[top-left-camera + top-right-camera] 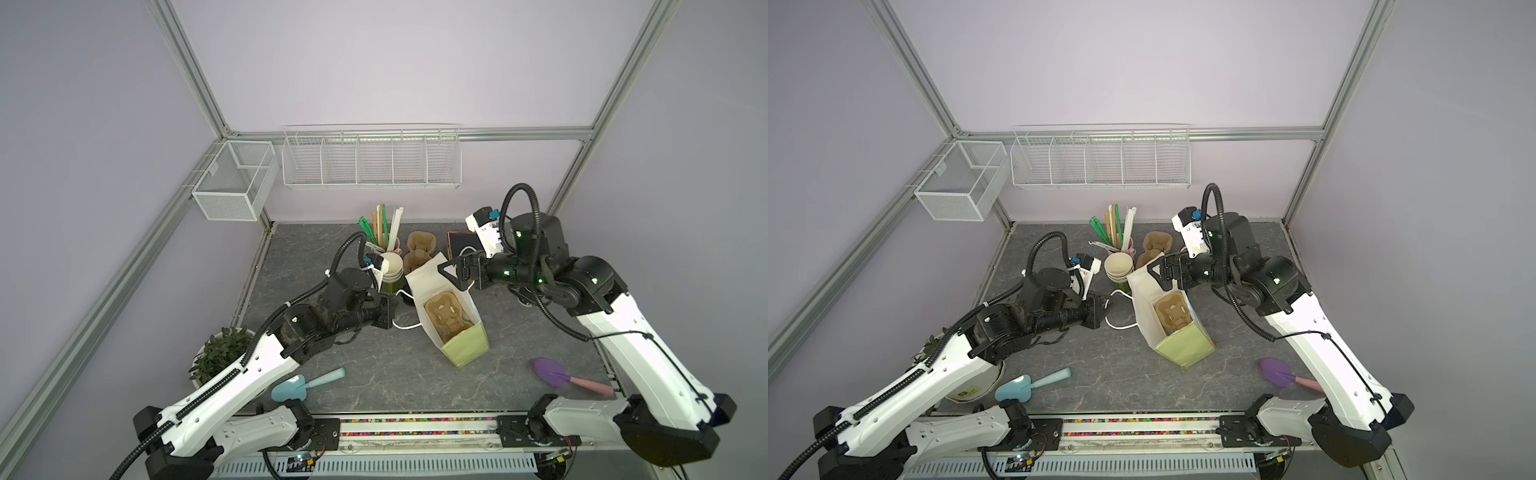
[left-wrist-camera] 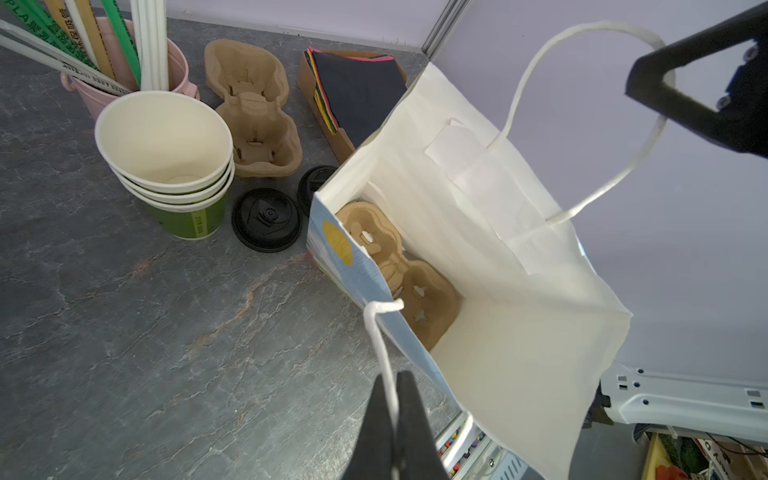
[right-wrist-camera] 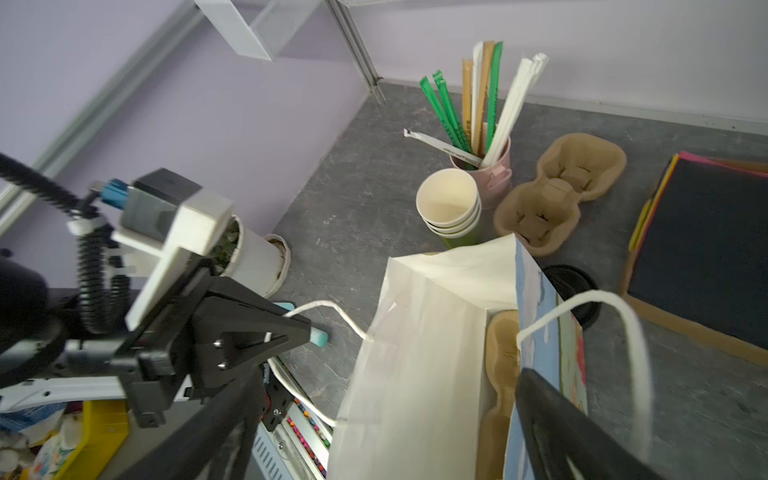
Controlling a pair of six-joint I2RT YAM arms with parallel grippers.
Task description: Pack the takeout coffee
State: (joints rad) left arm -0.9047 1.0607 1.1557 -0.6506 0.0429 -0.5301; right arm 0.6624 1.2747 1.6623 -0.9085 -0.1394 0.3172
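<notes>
No lidded takeout coffee shows in any view. A paper bag [image 1: 465, 345] [image 1: 1183, 345] leans on the table, mouth open, white inside and printed green and blue outside. A brown pulp cup carrier [image 1: 446, 316] [image 2: 399, 266] lies inside it. My left gripper [image 1: 390, 309] [image 2: 395, 380] is shut on the bag's near white cord handle [image 2: 380, 345]. At the bag's far rim my right gripper [image 1: 451, 272] [image 3: 388, 376] stands wide open, its jaws above the bag. The far handle loop [image 3: 623, 328] curls past one finger. A stack of lidless green cups [image 2: 166, 145] stands beside two loose black lids [image 2: 266, 218].
At the back stand a pink bucket of straws [image 1: 384, 232], a spare pulp carrier [image 1: 422, 245] and a box of dark napkins [image 1: 463, 245]. A potted plant [image 1: 220, 353] and a blue trowel [image 1: 303, 382] sit front left, a purple trowel [image 1: 557, 374] front right. Wire baskets [image 1: 370, 162] hang on the wall.
</notes>
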